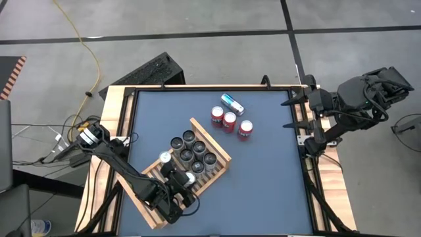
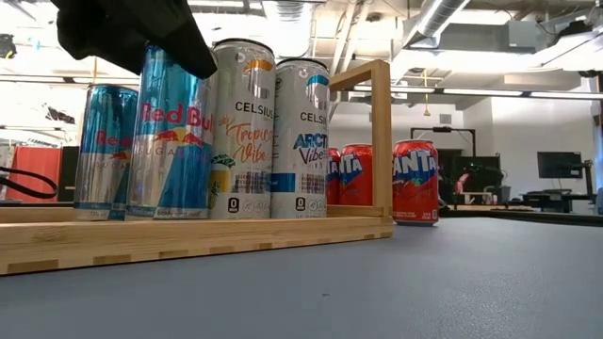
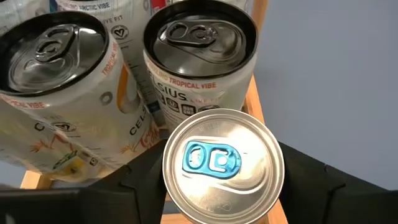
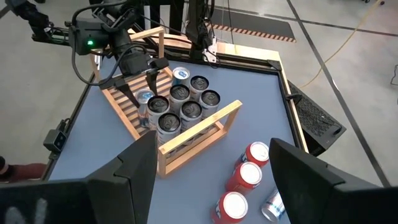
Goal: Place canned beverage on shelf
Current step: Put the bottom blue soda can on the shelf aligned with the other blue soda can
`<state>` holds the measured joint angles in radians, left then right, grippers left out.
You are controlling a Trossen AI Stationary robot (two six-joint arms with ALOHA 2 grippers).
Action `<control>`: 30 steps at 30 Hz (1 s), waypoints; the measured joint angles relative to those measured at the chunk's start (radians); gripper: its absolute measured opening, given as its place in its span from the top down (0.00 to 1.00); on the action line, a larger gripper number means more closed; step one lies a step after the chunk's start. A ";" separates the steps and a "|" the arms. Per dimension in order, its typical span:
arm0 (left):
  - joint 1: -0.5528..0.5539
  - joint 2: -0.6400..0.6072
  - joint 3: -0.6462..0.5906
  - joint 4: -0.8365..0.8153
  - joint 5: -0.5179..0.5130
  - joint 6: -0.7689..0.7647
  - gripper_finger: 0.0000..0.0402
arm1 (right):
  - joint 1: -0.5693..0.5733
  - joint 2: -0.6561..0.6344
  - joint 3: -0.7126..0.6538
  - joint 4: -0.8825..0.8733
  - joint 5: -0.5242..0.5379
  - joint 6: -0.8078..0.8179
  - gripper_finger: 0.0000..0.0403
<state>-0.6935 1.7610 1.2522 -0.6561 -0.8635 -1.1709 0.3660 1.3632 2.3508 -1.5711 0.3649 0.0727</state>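
Blue-tabbed can (image 3: 222, 166) stands on the shelf (image 1: 220, 149), clamped between left claw (image 3: 224, 186) fingers.

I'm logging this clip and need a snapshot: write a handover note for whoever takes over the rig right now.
Left gripper: over the shelf, fingers either side of a blue-tab can standing on the slats; a firm grip cannot be confirmed.
Right gripper: open, empty, parked off the table's right edge.
Done: eight cans stand on the shelf, the blue-tab can included.
Left: three red cans stand on the table beside the shelf, and a blue-and-silver can lies on its side next to them. Confirm the left gripper lets go, then shelve these four.
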 joint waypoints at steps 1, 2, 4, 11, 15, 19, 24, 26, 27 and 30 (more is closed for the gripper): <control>-0.001 0.000 0.000 -0.001 0.000 -0.010 0.44 | 0.000 0.000 0.000 0.000 0.000 0.000 0.33; -0.002 0.000 0.000 -0.002 -0.001 -0.023 0.44 | 0.000 0.000 0.000 0.000 0.000 0.000 0.33; -0.007 0.000 0.000 -0.002 -0.002 -0.056 0.44 | 0.000 0.000 0.000 0.000 0.000 -0.001 0.33; -0.052 0.000 0.035 -0.058 -0.005 -0.168 0.44 | 0.000 0.000 0.000 0.000 0.000 -0.006 0.33; -0.068 -0.006 0.073 -0.209 -0.010 -0.260 0.44 | 0.000 0.000 0.000 0.000 0.000 -0.023 0.33; -0.074 -0.008 0.091 -0.319 -0.054 -0.351 0.44 | 0.000 0.000 0.000 0.000 0.000 -0.022 0.33; -0.085 -0.008 0.094 -0.392 -0.102 -0.436 0.44 | 0.000 0.000 0.000 0.000 0.000 -0.021 0.33; -0.090 -0.008 0.094 -0.420 -0.102 -0.465 0.44 | 0.000 0.000 0.000 0.000 0.000 -0.022 0.33; -0.093 -0.008 0.094 -0.437 -0.102 -0.475 0.44 | 0.000 0.000 0.000 0.000 0.000 -0.022 0.33; -0.107 -0.008 0.094 -0.486 -0.102 -0.526 0.43 | 0.000 0.000 0.000 0.000 0.000 -0.023 0.33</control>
<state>-0.8006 1.7527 1.3460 -1.1421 -0.9656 -1.6974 0.3660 1.3632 2.3509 -1.5711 0.3649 0.0498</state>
